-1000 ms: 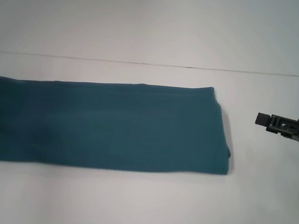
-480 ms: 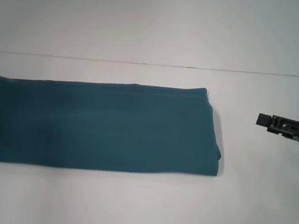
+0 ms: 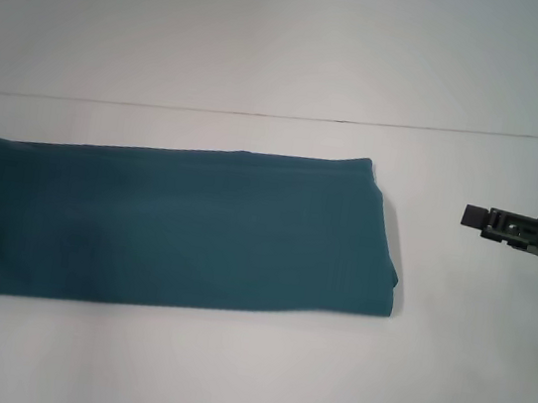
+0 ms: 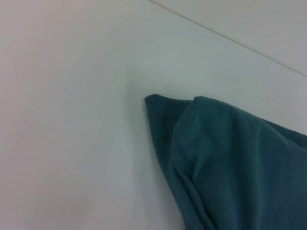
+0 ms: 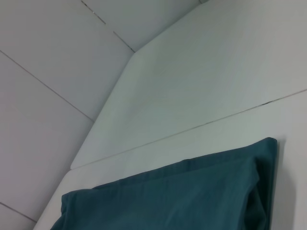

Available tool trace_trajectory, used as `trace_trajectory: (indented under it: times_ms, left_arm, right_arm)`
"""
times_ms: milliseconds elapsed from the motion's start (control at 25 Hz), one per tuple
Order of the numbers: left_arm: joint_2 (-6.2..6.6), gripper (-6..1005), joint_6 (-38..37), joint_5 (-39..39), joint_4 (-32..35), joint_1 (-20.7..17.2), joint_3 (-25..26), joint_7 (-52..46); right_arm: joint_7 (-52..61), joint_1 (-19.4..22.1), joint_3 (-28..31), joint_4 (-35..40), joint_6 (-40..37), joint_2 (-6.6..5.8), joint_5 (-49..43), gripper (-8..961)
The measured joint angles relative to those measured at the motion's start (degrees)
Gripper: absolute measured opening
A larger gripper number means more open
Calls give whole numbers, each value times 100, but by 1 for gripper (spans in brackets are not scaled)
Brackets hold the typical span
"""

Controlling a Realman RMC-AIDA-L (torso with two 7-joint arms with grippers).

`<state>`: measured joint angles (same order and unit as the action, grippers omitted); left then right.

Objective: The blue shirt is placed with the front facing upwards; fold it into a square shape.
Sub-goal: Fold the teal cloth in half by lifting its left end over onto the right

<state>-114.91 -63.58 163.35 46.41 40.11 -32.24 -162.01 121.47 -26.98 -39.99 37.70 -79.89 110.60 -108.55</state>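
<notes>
White table (image 3: 270, 51) fills head view; thin dark seam (image 3: 291, 118) runs straight across it from left edge to right edge, rising slightly toward right. Surface matte, evenly lit, soft shadows only. Right wrist view: table's far corner, beyond it pale floor (image 5: 43, 52) of large tiles with dark grout lines.

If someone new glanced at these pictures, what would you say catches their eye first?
The blue shirt, folded into a long band, lies across the white table from the robot's left edge toward the middle. The right hand hovers off the shirt's right end, apart from it. A thin seam crosses the table behind.
</notes>
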Motion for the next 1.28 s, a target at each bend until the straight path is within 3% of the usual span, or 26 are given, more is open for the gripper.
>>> trace_trajectory:
  times_ms: [360,680,920,1040,1280]
  left_arm:
    - [-31,89,-59,-101,303,-156,33,-221]
    - [-45,89,-1534,-1947,949,-121,-28,274]
    - [-151,89,-2038,-2667,1182,282,-309,276]
    - [-282,89,-1989,-2782,1140,508,-435,266]
    - [-710,89,-1535,-2874,1035,792,-575,281]
  right_arm:
    - [9,0,0,-3,0,4,0,704]
    - [-13,-1,0,-18,0,-1,1,703]
    - [-32,0,0,-29,0,11,1,703]
    - [-34,0,0,-41,0,17,1,703]
    - [-36,-1,0,-52,0,23,1,704]
